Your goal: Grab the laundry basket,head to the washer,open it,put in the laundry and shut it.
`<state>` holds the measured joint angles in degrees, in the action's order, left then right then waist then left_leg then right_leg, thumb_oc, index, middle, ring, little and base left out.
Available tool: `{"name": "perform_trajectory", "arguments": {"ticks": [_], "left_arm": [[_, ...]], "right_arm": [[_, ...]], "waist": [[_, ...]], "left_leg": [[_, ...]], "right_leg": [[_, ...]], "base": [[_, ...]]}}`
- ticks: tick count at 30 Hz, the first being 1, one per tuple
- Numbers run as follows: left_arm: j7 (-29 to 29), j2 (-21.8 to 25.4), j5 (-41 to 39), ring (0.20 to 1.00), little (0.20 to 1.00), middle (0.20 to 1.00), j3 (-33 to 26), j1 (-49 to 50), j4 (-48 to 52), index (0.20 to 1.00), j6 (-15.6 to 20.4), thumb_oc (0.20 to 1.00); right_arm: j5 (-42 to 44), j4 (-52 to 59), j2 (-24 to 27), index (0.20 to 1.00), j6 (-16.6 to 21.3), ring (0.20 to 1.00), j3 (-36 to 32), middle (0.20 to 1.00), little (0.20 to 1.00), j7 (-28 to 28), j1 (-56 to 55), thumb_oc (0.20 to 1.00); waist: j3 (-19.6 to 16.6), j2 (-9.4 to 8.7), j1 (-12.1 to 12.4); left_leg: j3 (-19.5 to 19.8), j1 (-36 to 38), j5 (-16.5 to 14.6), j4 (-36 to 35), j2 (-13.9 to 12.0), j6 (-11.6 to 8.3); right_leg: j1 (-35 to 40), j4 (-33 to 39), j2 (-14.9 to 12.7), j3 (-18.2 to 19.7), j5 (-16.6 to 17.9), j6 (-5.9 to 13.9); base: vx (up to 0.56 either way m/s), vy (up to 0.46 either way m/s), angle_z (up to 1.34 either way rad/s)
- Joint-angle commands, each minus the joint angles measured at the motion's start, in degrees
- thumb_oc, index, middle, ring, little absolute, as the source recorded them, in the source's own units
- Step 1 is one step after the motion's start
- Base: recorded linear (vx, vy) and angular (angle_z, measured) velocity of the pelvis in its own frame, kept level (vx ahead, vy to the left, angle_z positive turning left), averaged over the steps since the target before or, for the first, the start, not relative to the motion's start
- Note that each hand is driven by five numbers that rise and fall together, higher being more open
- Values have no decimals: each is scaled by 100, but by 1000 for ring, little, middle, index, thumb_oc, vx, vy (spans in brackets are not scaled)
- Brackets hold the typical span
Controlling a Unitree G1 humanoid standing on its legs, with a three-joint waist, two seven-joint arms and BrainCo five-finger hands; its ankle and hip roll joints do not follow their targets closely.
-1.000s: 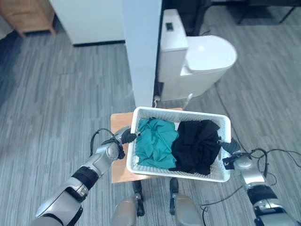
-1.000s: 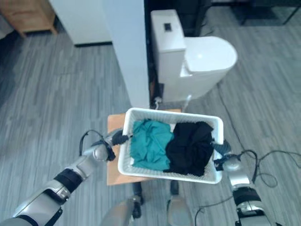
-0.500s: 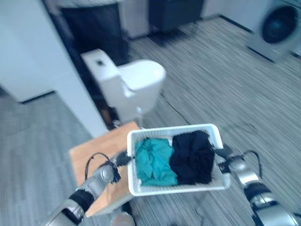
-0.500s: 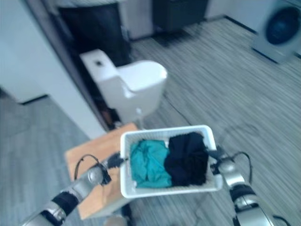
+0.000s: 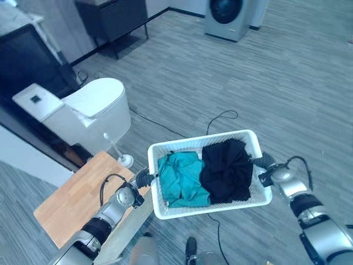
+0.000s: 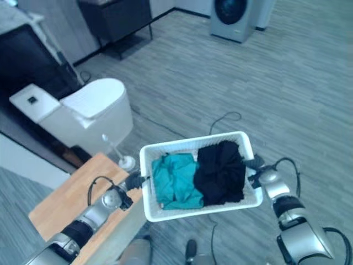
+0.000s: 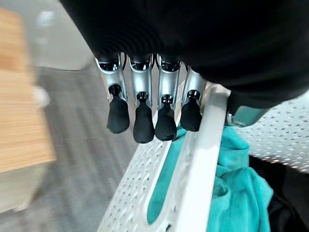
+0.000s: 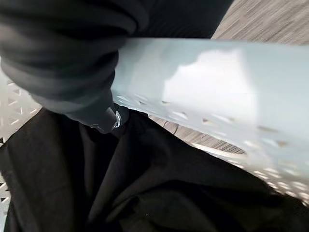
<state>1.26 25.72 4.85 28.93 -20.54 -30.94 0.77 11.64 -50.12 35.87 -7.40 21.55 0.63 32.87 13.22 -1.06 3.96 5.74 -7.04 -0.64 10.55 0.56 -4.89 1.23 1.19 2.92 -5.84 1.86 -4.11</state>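
Hands carry the white laundry basket (image 5: 208, 174) between them, clear of the floor, one at each short end so the load hangs level. The left hand (image 7: 145, 108) sits at the end by the teal garment (image 5: 182, 179), its fingers (image 7: 143, 122) curled down over the rim on the outside of the wall and gripping it. The right hand (image 5: 263, 162) meets the end by the black garment (image 5: 225, 171); its wrist view shows a dark thumb tip inside the rim, against the black cloth, but how the fingers close I cannot tell. Both garments lie inside, below the rim, so nothing looks ready to spill. The wooden stool (image 5: 77, 196) stands just beside the basket's left end, the toilet (image 5: 83, 113) beyond it. The washer (image 5: 231, 16) stands well apart, across open grey floor, with a black cable (image 5: 218, 118) lying on the way.
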Motion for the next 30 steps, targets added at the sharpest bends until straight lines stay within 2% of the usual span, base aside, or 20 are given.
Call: {"name": "perform_trajectory", "arguments": {"ticks": [1, 12, 19, 24, 26, 28, 30], "left_arm": [[341, 522, -153, 200, 200, 200, -392, -80, -349, 200, -43, 200], [248, 500, -162, 200, 200, 200, -408, 204, -321, 200, -21, 200], [300, 523, -99, 200, 200, 200, -435, 4, -211, 200, -24, 200], [320, 494, -141, 200, 200, 200, -415, -311, -141, 200, -29, 200], [341, 416, -167, 200, 200, 200, -390, -509, -165, 200, -45, 200], [383, 362, -174, 200, 200, 200, -365, -683, -178, 200, -76, 200], [412, 295, -186, 200, 200, 200, -294, -840, -240, 200, -78, 200]], "right_arm": [[322, -45, 751, 200, 248, 200, -604, 200, 200, -3, 234, 200], [256, 42, 622, 200, 272, 200, -607, 200, 200, 94, 79, 200], [290, 492, 639, 200, 380, 200, -804, 200, 200, 44, -294, 200], [371, 940, 642, 200, 447, 200, -777, 200, 200, 65, -440, 200], [449, 1212, 648, 200, 477, 200, -870, 200, 200, 48, -652, 200], [494, 1456, 668, 200, 512, 200, -922, 200, 200, 40, -756, 200], [573, 1637, 710, 200, 527, 200, -1015, 200, 200, -2, -934, 200]], "waist": [[-267, -28, 183], [-415, 27, 58], [-418, -23, -23], [-329, -72, -47], [-229, -83, -98], [-126, -78, -88], [-82, -82, -126]], "left_leg": [[-246, -232, 101, -169, -79, 106], [-412, 199, 184, -639, -180, 152], [-362, 137, 238, -546, -216, 102], [-333, -10, 86, 64, -286, 13], [-378, -304, 338, 700, -448, -72], [-263, -639, 642, 1361, -402, -98], [-349, -943, 627, 1809, -331, -42]], "right_leg": [[183, -540, -478, 289, -752, 815], [312, -372, -498, 400, -706, 821], [355, -446, -461, 324, -791, 755], [444, -451, -324, 368, -811, 644], [533, -459, -283, 350, -812, 579], [576, -453, -236, 345, -784, 514], [644, -365, -214, 274, -773, 488]], "base": [[0, 0, 0], [19, 12, -6], [-5, -42, 10], [25, -118, 3], [17, -134, -1], [-8, -117, 12], [68, -109, 5]]}}
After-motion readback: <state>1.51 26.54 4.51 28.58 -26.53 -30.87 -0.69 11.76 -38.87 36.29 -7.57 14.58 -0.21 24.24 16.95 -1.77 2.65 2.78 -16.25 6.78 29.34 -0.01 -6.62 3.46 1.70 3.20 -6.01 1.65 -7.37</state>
